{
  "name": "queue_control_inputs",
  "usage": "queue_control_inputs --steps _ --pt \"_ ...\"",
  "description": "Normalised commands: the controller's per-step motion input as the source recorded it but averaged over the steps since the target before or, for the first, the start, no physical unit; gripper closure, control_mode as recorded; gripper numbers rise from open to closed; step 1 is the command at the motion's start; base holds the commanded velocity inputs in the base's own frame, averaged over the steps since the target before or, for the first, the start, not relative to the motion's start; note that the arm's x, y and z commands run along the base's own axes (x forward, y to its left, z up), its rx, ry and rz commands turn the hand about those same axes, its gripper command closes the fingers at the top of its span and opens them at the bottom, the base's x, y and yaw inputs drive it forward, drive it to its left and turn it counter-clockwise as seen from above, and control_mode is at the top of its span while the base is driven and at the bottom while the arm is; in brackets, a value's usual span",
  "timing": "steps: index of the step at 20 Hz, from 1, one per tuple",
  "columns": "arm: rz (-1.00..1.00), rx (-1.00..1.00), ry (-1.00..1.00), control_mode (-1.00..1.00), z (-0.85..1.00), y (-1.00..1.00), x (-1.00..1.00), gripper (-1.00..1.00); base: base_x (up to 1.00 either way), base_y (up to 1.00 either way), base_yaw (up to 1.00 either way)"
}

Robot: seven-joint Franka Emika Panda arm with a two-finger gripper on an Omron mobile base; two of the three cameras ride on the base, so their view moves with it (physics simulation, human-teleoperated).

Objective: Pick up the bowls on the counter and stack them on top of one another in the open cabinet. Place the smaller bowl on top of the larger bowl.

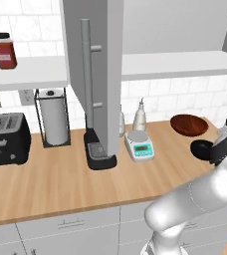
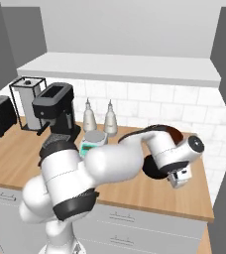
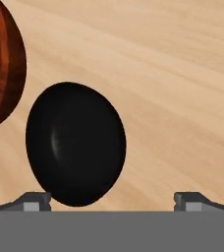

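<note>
Reaching low over the counter (image 1: 60,174), your arm points the gripper (image 3: 112,199) downward, fingers spread wide. The small black bowl (image 3: 75,143) sits off-centre near one fingertip, just beside the reddish-brown bowl (image 3: 3,69).

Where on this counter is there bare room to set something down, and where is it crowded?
Free: the counter front strip, before the toaster and coffee machine. Crowded: right end, where the scale, brown bowl, black bowl and bottles gather.

Black bowl (image 3: 75,143) beside reddish-brown bowl (image 3: 3,69) on counter (image 3: 173,88)
</note>
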Motion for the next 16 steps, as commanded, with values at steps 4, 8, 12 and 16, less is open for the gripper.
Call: queue_control_inputs --steps 4,8,12,16 --pt "-0.02 -0.05 0.11 -1.00 -0.30 0.00 0.45 -1.00 0.00 0.00 0.00" --pt "-0.03 0.00 0.13 -1.00 -0.36 0.00 0.23 -1.00 0.00 0.00 0.00" --pt "0.00 0.00 0.09 -1.00 -0.32 0.00 0.00 -1.00 0.00 0.00 0.00" --pt "0.00 0.00 0.06 -1.00 -0.24 0.00 0.02 -1.00 0.00 0.00 0.00"
